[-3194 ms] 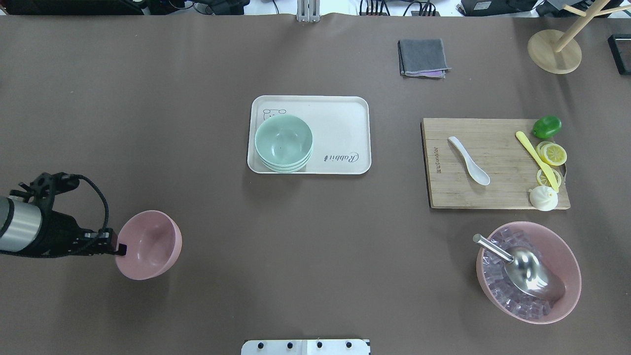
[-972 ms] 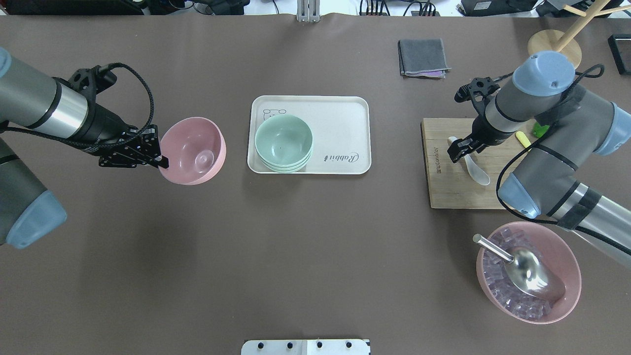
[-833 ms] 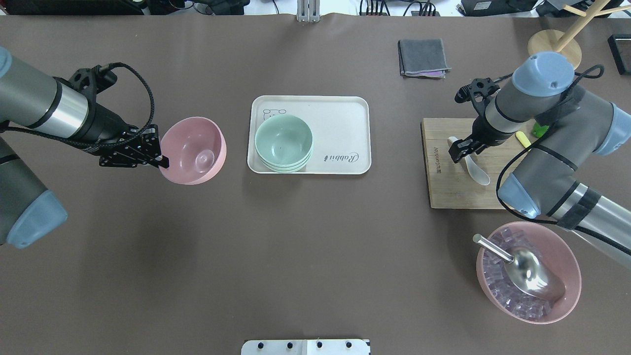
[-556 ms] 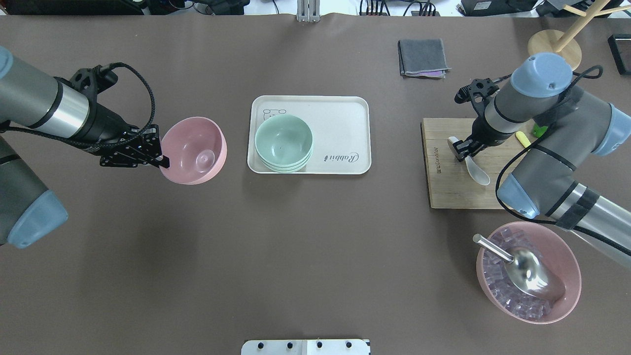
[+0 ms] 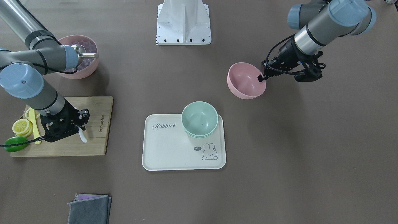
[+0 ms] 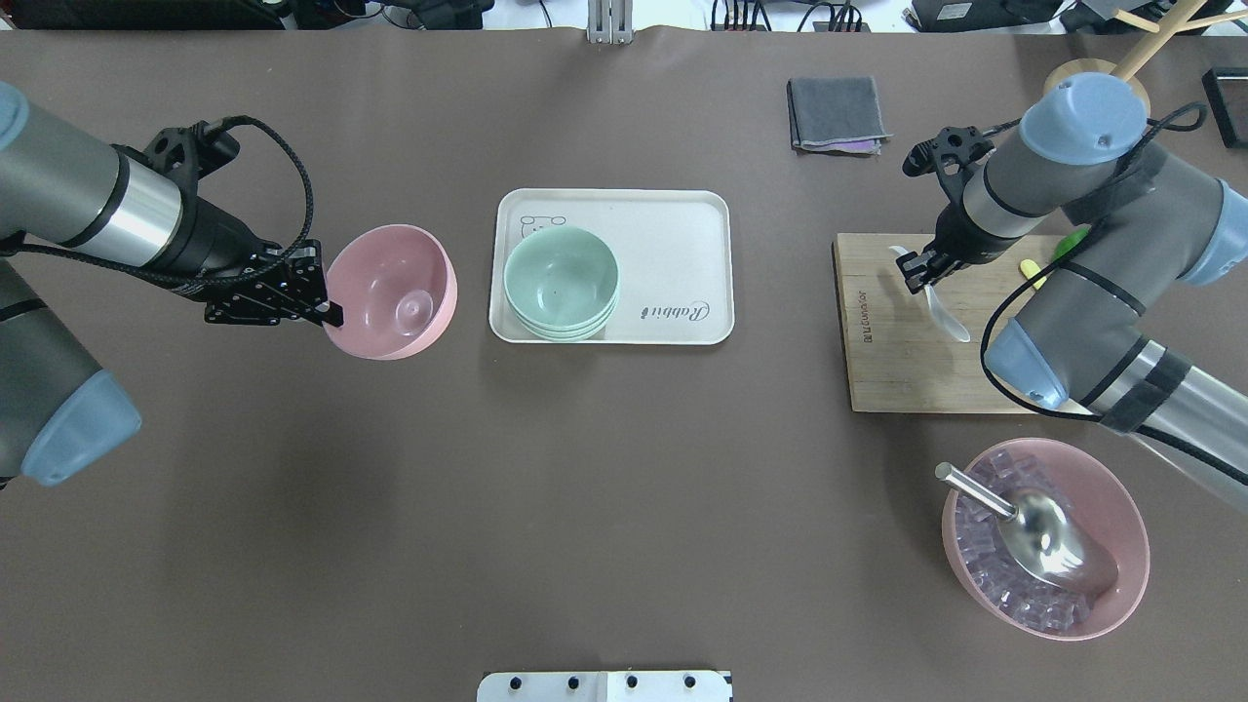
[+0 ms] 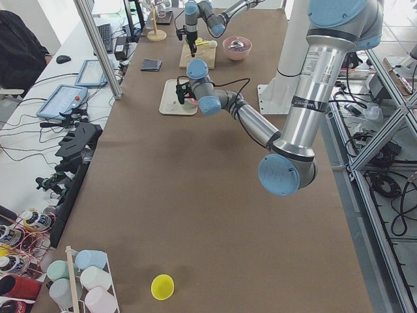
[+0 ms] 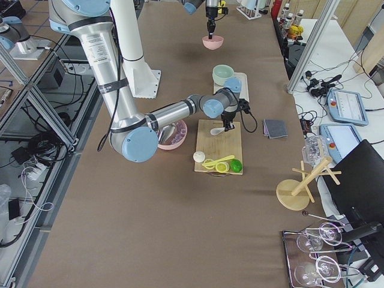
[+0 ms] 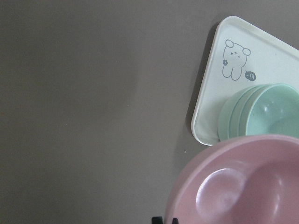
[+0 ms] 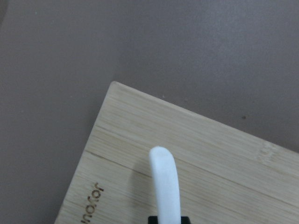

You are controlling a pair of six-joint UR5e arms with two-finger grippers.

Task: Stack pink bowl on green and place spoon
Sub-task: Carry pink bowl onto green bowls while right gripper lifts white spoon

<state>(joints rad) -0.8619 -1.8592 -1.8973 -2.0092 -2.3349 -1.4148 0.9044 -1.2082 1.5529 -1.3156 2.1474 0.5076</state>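
Observation:
My left gripper [image 6: 330,314] is shut on the near rim of the pink bowl [image 6: 392,292] and holds it tilted in the air, left of the stack of green bowls [image 6: 561,281] on the white tray [image 6: 673,234]. The left wrist view shows the pink bowl [image 9: 247,186] close to the green bowls [image 9: 268,112]. My right gripper [image 6: 917,272] is shut on the handle of the white spoon [image 6: 949,318] over the wooden cutting board [image 6: 897,370]. The right wrist view shows the spoon handle [image 10: 166,186] between the fingertips. In the front view the pink bowl [image 5: 245,81] hangs behind the green bowls [image 5: 199,119].
A large pink bowl of ice [image 6: 1121,507] with a metal scoop [image 6: 1033,531] stands near the right front. A lime [image 5: 14,144], lemon slices [image 5: 21,127] and a yellow knife [image 5: 36,130] lie on the board. A grey cloth [image 6: 837,114] and a wooden stand [image 6: 1097,88] are at the back.
My left arm carried the pink bowl from the front left up to beside the tray. My right arm came in, shut on the spoon handle and moved the spoon toward the board's far edge.

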